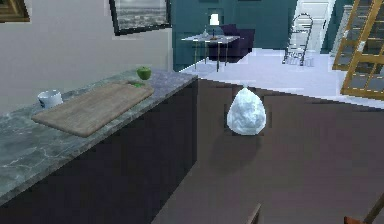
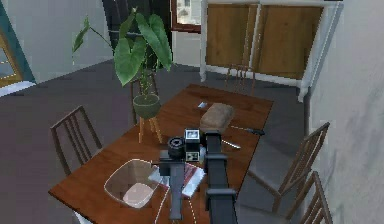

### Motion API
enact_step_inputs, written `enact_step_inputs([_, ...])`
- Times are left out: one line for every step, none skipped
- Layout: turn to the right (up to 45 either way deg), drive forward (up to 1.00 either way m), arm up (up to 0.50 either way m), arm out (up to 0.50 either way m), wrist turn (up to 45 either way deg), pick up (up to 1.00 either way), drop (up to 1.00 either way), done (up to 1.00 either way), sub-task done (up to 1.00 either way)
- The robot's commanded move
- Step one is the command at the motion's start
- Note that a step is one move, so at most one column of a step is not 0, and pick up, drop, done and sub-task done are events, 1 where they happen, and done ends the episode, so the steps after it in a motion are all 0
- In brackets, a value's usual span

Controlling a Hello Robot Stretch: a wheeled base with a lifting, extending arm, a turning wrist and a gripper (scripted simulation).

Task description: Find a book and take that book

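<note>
Book (image 2: 191,178) is our cautious name for the pale flat thing lying on the wooden surface (image 2: 105,170) in the arm side view. At this size it could as well be loose paper. It lies near that surface's close end, just beside the arm (image 2: 221,185) and at or under the gripper (image 2: 173,193), whose dark body sits left of the two white marked squares (image 2: 190,134). We cannot tell whether the gripper touches it. Since things lie on the surface right at the gripper's far end, we cannot tell whether it holds anything either.

Just left of the gripper stands a clear bowl (image 2: 128,186). Farther along rests a brown loaf-like lump (image 2: 217,117), with a small grey item (image 2: 203,104) beyond it and a thin dark stick (image 2: 248,130) to its right. A wooden chair (image 2: 72,135) stands at the left side and a second chair (image 2: 305,160) at the right. A large-leaved plant (image 2: 140,45) stands on a small stand on the table, along its left edge, and a wooden cabinet (image 2: 262,38) lines the back wall.

In the forward view we see a marbled surface (image 1: 30,145) at the left carrying a wooden board (image 1: 92,108), a small white item (image 1: 48,98) and a green one (image 1: 144,73). A pale, shiny knotted bag (image 1: 246,112) sits on the dark floor (image 1: 310,150). Beyond, a small surface (image 1: 212,40) bearing a lamp (image 1: 214,20), a dark sofa (image 1: 238,35) and a wire rack (image 1: 300,40) stand in a lighter room.
</note>
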Motion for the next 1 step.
enact_step_inputs([0.0,0.00,0.00,0.00,45.0,0.00,0.00,0.00,0.00])
